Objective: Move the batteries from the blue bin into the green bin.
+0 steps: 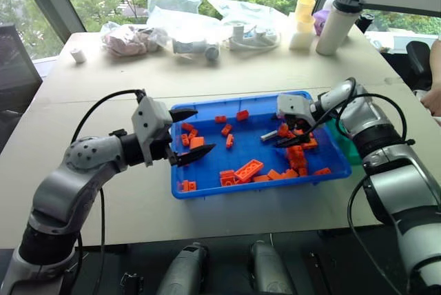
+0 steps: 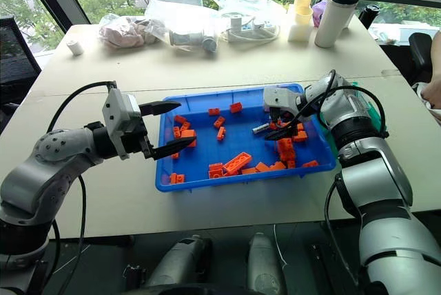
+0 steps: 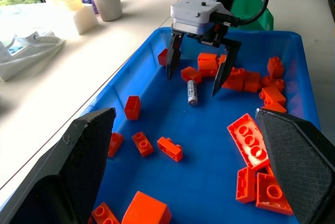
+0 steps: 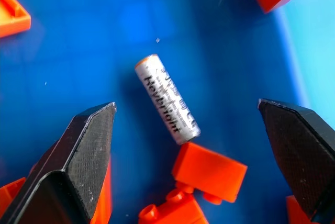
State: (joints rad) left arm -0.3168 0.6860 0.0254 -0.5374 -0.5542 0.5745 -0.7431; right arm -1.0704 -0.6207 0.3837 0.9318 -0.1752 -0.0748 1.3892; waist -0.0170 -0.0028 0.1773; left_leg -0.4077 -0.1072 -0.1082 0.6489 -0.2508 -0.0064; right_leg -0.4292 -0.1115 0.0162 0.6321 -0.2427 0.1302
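Among orange bricks [image 4: 209,172] on blue bin [image 1: 207,191] floor, lone battery [image 4: 167,99], brick touching its end

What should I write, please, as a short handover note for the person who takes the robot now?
Right gripper: open, poised over the small silver-grey metallic battery, not touching it.
Left gripper: open, empty, at the left rim of the large shallow bright-blue plastic bin.
The battery lies on the blue bin's floor among orange toy bricks.
The deeper teal-green plastic bin stands beyond the blue bin's right side; its inside is hidden.
Still to do: grasp this battery and carry it to the green bin.
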